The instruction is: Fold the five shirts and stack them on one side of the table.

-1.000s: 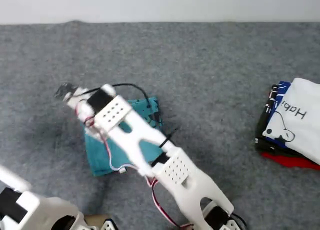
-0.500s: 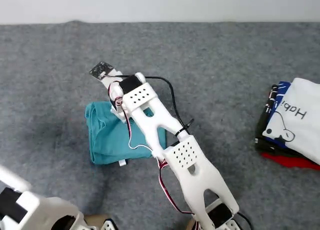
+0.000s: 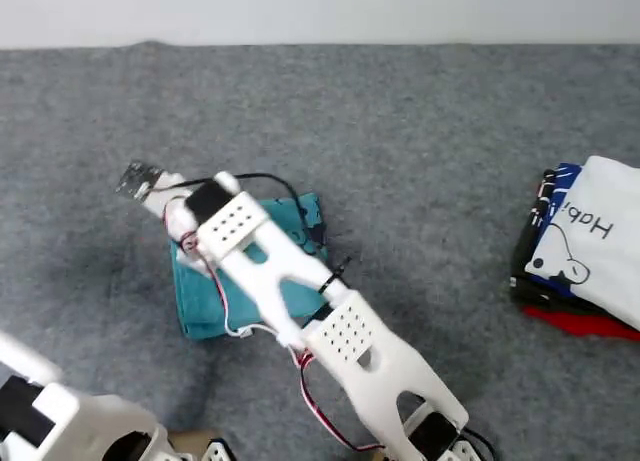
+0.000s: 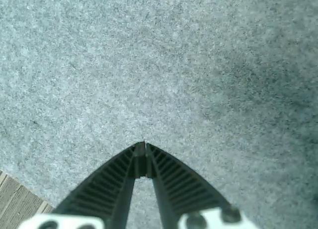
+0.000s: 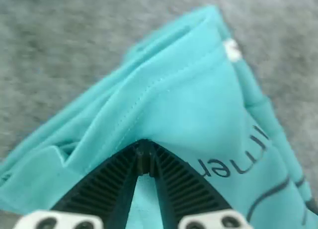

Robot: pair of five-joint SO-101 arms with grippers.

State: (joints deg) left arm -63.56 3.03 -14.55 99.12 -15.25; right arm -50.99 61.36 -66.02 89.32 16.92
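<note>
A folded teal shirt (image 3: pixel 203 308) lies on the grey felt left of centre, partly hidden under my right arm (image 3: pixel 270 271), which stretches over it from the near edge. In the right wrist view my right gripper (image 5: pixel 144 154) is shut, its tips down at the teal shirt (image 5: pixel 198 100) near a fold, with no cloth seen between them. A stack of folded shirts (image 3: pixel 595 246) sits at the right edge, white on top, with blue, black and red beneath. My left gripper (image 4: pixel 144 152) is shut and hangs over bare grey felt.
The left arm's base (image 3: pixel 55 416) stands at the near left corner. A strip of wooden floor (image 4: pixel 15 204) shows past the felt's edge in the left wrist view. Open felt (image 3: pixel 420 141) lies between the teal shirt and the stack.
My right arm swung right over the teal shirt half a second ago, then returned left over it. The shirt's outline shifted slightly. The left arm stayed still.
</note>
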